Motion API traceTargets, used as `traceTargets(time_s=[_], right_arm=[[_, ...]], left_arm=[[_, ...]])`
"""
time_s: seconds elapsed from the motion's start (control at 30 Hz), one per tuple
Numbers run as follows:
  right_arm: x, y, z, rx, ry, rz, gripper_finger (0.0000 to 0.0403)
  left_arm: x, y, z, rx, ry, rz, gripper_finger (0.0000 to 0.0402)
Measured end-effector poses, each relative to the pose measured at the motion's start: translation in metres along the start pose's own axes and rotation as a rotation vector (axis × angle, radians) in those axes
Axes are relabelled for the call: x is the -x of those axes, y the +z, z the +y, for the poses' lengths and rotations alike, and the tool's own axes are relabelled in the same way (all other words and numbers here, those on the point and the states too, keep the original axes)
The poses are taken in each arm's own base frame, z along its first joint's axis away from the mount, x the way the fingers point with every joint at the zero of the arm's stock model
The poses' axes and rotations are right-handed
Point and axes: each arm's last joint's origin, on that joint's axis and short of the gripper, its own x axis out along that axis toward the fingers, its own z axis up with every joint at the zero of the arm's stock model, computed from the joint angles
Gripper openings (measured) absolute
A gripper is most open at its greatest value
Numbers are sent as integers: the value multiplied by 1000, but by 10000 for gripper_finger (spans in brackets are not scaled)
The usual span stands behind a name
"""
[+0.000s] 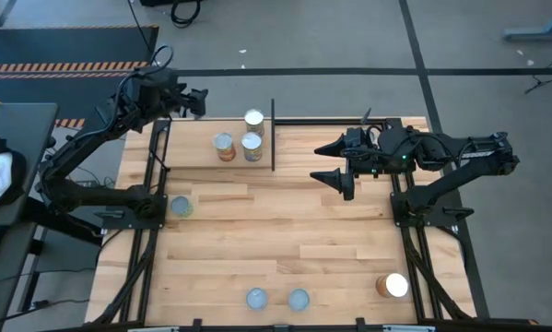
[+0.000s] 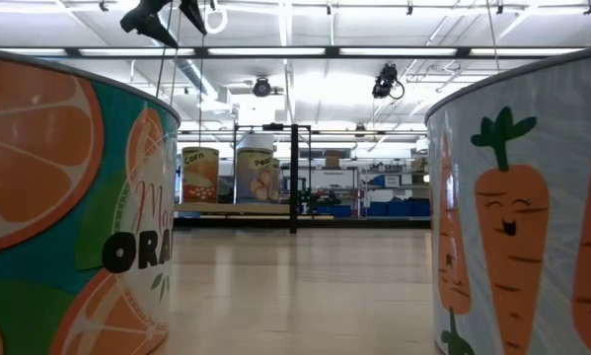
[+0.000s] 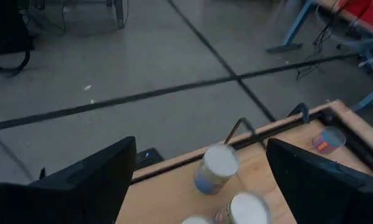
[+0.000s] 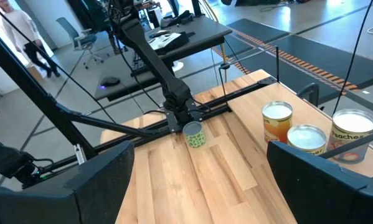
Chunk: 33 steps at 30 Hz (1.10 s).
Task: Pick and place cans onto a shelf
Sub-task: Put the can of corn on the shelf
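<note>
hovering empty and wide open, the left hand (image 1: 200,101) at upper left looks just clear of three cans (image 1: 240,138) grouped on the shelf (image 1: 193,152); the right hand (image 1: 335,162), also open and empty, waits mid-counter.

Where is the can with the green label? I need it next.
In the high view, the green-labelled can stands at the table's left edge, beside the left arm's base.

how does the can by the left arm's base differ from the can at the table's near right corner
The can by the left arm's base has a greenish side and a dull grey top; the corner can has an orange-brown side and a bright white top. The first stands right against the arm's base, the second alone. Both stand upright off the shelf.
</note>
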Motion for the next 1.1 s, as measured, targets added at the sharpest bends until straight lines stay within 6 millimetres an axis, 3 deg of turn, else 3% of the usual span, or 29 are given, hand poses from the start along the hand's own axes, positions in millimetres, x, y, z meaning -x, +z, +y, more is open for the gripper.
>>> traceTargets(time_s=[0.37, 0.53, 0.73, 1.1], right_arm=[[0, 0, 0, 0, 0, 0, 375], [0, 0, 0, 0, 0, 0, 375], [0, 0, 0, 0, 0, 0, 375], [0, 0, 0, 0, 0, 0, 375]], left_arm=[[2, 15, -6, 85, -71, -142, 366], [4, 10, -12, 67, -228, -65, 366], [16, -1, -38, 82, -378, 3, 366], [35, -13, -57, 153, -295, -46, 366]])
